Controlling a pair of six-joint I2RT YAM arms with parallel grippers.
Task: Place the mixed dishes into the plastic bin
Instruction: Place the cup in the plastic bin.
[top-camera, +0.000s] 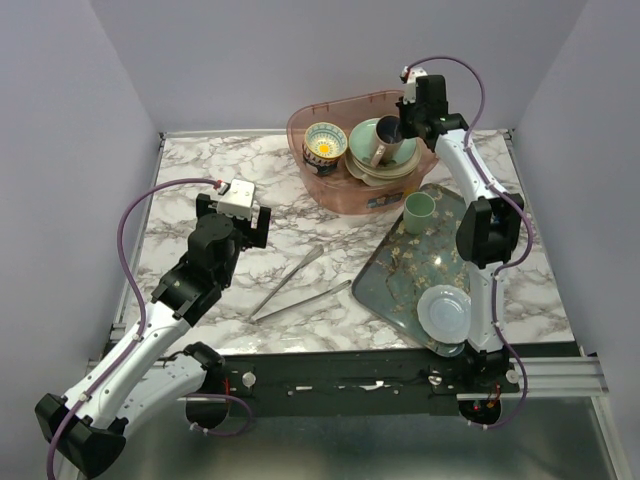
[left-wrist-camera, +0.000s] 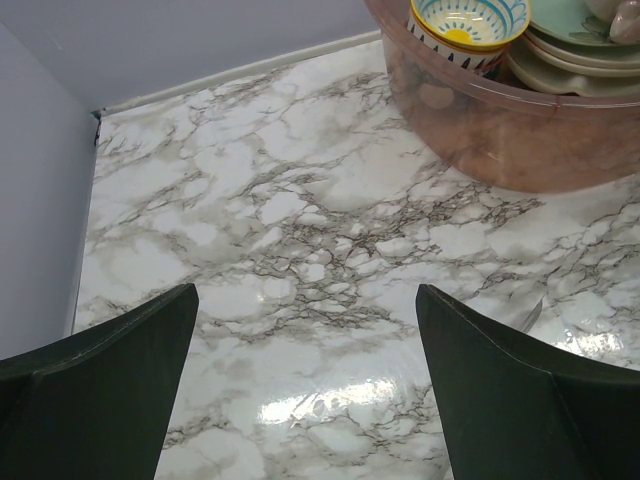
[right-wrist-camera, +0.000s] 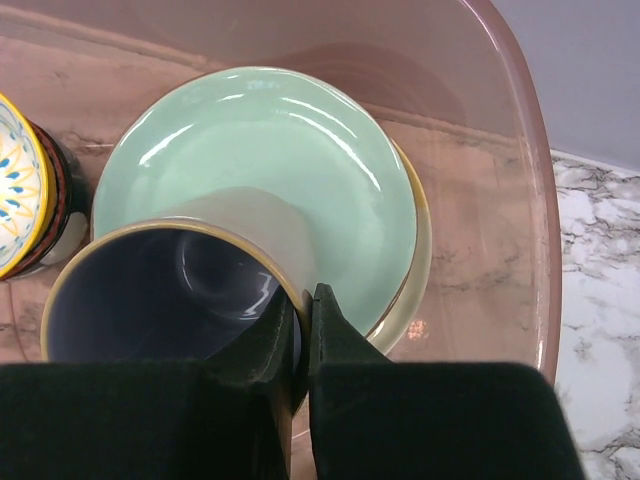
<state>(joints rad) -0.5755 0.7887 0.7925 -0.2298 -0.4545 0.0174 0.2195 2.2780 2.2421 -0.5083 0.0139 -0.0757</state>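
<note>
The right arm is stretched far back over the plastic bin (top-camera: 340, 195), its wrist bent downward. The right gripper (right-wrist-camera: 305, 335) is narrow, pinching the wall of the mug (right-wrist-camera: 170, 290) at the rim, one finger inside and one outside. The mug is inside the bin, directly over the mint-green plate (right-wrist-camera: 290, 150); whether its base touches the plate I cannot tell. That plate lies on a cream plate (right-wrist-camera: 420, 270) whose edge shows beneath it. Just to the mug's left, also in the bin, stands the navy-and-yellow patterned bowl (top-camera: 325, 143).

The left arm is held high over the left half of the worktop (top-camera: 190, 175), well apart from the bin. The left gripper (left-wrist-camera: 310, 400) is spread wide above bare marble and holds nothing.

Outside the bin, a pale green cup (top-camera: 419, 208) stands upright at the far end of the floral tray (top-camera: 400, 270), near the bin's front wall. A pale blue plate (top-camera: 445, 310) sits at the tray's near end. The metal tongs (top-camera: 300, 285) lie on the worktop between the arms.
</note>
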